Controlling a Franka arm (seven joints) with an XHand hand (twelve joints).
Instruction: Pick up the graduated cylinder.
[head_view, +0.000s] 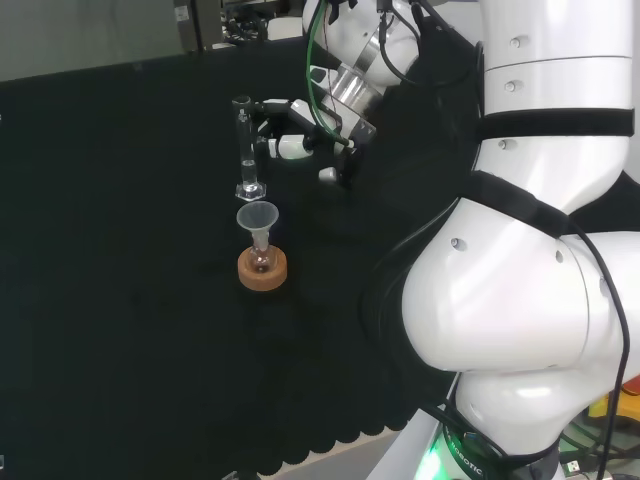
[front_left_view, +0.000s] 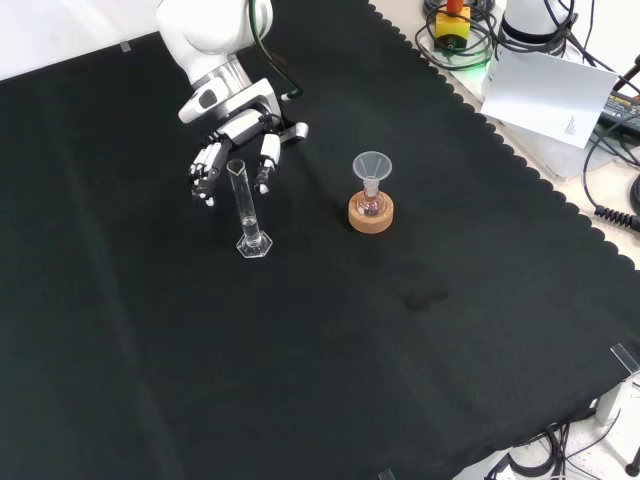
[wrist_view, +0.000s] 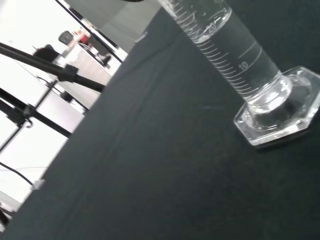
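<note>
The clear glass graduated cylinder (head_view: 244, 150) (front_left_view: 246, 208) stands upright on its hexagonal foot on the black cloth. The wrist view shows its lower tube and foot (wrist_view: 260, 85) close up, with printed scale marks. The hand (head_view: 285, 135) (front_left_view: 232, 150) hovers just behind the cylinder's top in the front view, to its right in the head view. Its fingers hang relaxed and slightly bent, with a small gap to the glass. Nothing is held.
A small flask with a clear funnel (head_view: 258, 222) (front_left_view: 372, 172) in its neck sits on a cork ring (head_view: 262, 268) (front_left_view: 371, 212), close to the cylinder. The arm's white links (head_view: 530, 230) fill the head view's right. The cloth's scalloped edge (front_left_view: 560, 190) runs along the right in the front view.
</note>
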